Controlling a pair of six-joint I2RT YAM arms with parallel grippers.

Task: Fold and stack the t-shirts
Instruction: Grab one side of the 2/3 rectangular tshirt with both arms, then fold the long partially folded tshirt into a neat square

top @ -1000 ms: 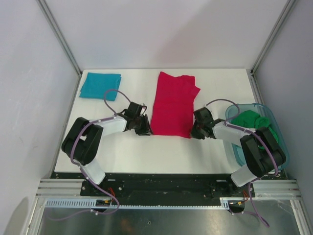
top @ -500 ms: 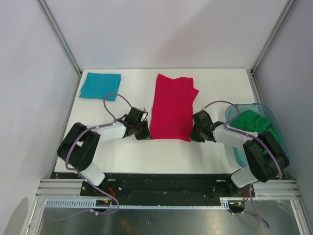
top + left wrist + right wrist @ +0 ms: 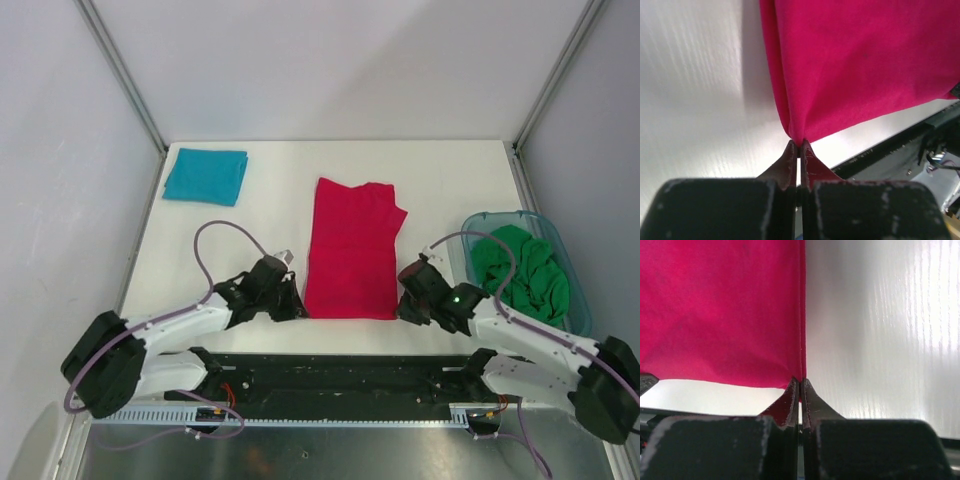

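Three t-shirts and two grippers were in view. One crimson t-shirt (image 3: 352, 250) lay as a long folded strip at the middle of the white bench (image 3: 440, 180), its near edge close to the bench's front. One teal t-shirt (image 3: 205, 175), folded into a small rectangle, sat at the far left corner, well apart. One green t-shirt (image 3: 520, 270) lay crumpled inside the single see-through tub (image 3: 497, 214) at the right. The left gripper (image 3: 292, 308) was closed on the crimson t-shirt's near left corner, the right gripper (image 3: 408, 305) on its near right corner; each wrist view showed fingertips pinching the cloth tight.
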